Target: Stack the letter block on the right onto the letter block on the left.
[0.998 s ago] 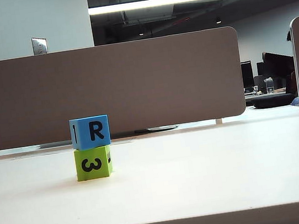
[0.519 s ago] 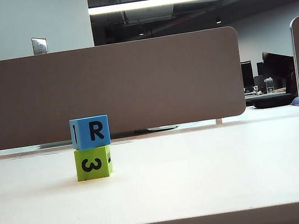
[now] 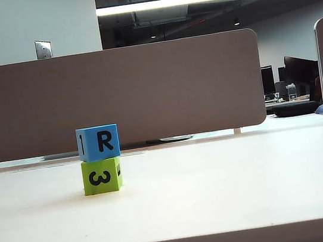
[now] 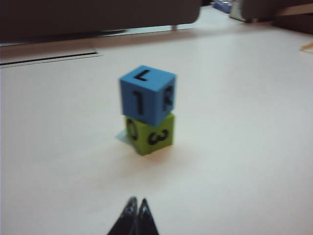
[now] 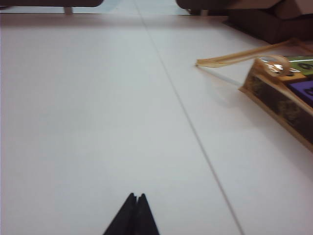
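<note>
black tapered pincer (image 4: 137, 208) tips, pointed, matte

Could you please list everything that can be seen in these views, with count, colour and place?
blue letter block: one, blue with black R, 1 and L on its faces, resting on top of the green block, left of the table's middle.
green block: one, green with a black 3, on the table under the blue one.
table: one, off-white, fills the foreground.
partition panels: two, grey-brown, standing behind the table.
open box: one, brown and gold, on the table, seen only in the right wrist view.
left gripper: one, black, shut, low over the table short of the stack.
right gripper: one, black, shut, over bare table.
</note>
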